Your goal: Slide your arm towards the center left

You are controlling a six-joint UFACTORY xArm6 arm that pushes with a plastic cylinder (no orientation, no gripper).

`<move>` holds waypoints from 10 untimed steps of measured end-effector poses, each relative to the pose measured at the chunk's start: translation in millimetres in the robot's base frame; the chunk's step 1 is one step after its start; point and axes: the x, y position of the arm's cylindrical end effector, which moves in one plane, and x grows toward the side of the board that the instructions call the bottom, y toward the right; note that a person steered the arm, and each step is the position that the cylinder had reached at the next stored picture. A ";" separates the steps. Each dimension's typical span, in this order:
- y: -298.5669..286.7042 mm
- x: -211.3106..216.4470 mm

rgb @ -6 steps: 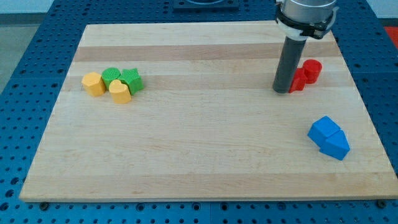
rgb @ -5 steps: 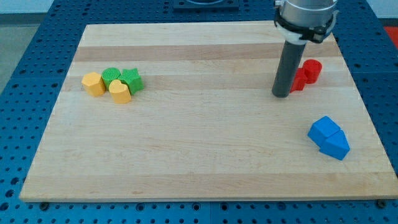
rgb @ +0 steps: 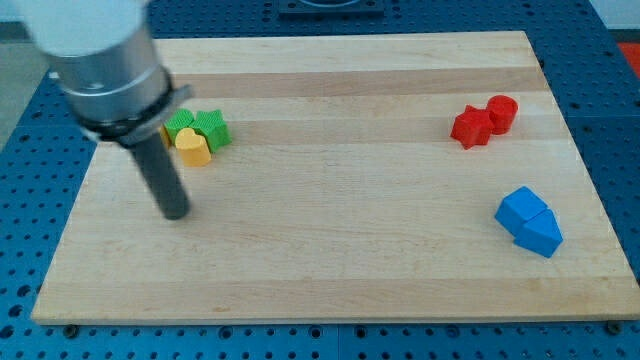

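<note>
My tip (rgb: pixel 177 213) rests on the wooden board (rgb: pixel 340 250) at its centre left, below and slightly left of a cluster of yellow and green blocks. The yellow heart-shaped block (rgb: pixel 193 147) sits about a block's length above my tip, not touching it. Two green blocks (rgb: pixel 198 126) sit just above the heart. Another yellow block is mostly hidden behind the rod. The arm's grey body (rgb: pixel 105 60) covers the board's upper left.
Two red blocks (rgb: pixel 483 121) sit together at the view's upper right. Two blue blocks (rgb: pixel 528 221) lie touching at the right, near the board's right edge. A blue perforated table (rgb: pixel 20 250) surrounds the board.
My tip has swept from the right side, beside the red blocks, across the board to the centre left. No block has moved; the red blocks now show fully.
</note>
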 end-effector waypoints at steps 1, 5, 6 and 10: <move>-56.0 -8.9; -103.1 -130.6; -103.1 -145.4; -39.1 -108.8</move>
